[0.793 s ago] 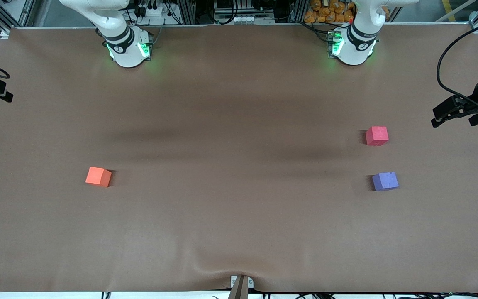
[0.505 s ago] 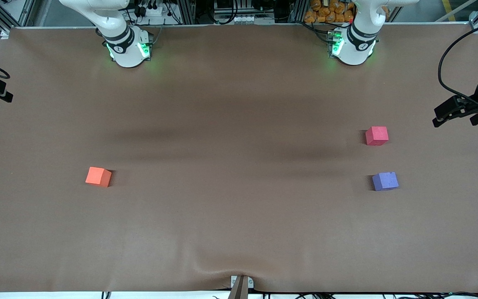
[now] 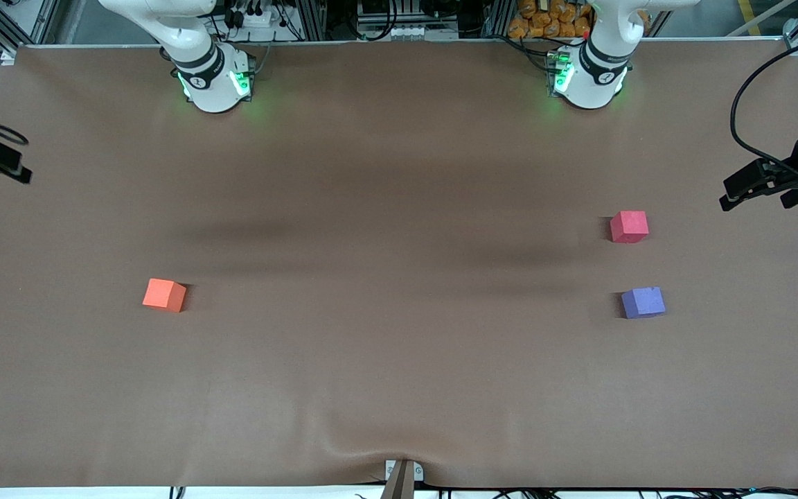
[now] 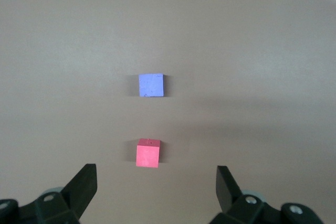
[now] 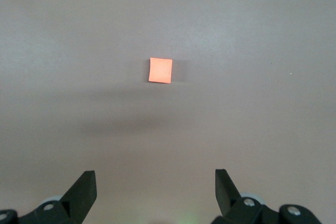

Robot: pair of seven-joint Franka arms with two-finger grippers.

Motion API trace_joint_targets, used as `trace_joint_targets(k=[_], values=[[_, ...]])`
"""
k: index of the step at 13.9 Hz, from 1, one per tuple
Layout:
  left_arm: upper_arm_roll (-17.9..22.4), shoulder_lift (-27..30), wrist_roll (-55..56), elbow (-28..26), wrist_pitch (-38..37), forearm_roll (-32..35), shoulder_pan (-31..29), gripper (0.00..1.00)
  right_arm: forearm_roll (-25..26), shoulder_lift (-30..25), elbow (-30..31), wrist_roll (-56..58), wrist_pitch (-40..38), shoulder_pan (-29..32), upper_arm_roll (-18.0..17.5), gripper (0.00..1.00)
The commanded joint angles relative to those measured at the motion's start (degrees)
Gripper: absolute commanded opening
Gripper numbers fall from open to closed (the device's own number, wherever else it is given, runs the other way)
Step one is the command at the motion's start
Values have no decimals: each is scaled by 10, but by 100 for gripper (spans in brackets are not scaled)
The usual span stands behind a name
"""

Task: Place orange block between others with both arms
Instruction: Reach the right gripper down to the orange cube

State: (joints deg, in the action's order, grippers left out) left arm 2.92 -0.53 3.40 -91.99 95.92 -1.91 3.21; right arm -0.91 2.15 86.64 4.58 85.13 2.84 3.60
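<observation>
Three cubes are sitting on the brown table (image 3: 399, 388), none of them held. The orange block (image 3: 163, 294) is lying alone toward the right arm's end, well apart from the other two. The red-pink cube (image 3: 629, 226) and the blue-purple cube (image 3: 643, 302) are resting near each other toward the left arm's end, the blue-purple one nearer the front camera, with a bare gap between them.

The task is only beginning. The right gripper (image 5: 155, 190) is hanging high over the table with its jaws spread wide and empty, the orange block in its wrist view. The left gripper (image 4: 156, 184) is likewise standing wide and empty, looking down on the pair of cubes.

The next move probably falls to the right arm: it needs to descend over the orange block, straddle it squarely and close. Since the gap lies at the left arm's end, a hand-over near the middle of the table looks likely.

Compared with the earlier front views, the right gripper has shifted slightly lower at the edge of the picture, while the left gripper has barely moved. The cubes are lying where they were.
</observation>
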Motion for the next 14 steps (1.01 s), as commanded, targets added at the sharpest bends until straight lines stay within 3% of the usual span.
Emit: trace_joint_targets(k=[1,9,14], values=[[0,-6,-16,11,-11,-9,-6,100,7,6,61,-5,61,-9,4,100],[-1,-7,-16,8,-12,-4,-8,100,6,171,68,-2,183,-16,4,100],[0,-8,-17,7,-12,-4,-10,100,1,234,72,-2,239,-22,4,100]])
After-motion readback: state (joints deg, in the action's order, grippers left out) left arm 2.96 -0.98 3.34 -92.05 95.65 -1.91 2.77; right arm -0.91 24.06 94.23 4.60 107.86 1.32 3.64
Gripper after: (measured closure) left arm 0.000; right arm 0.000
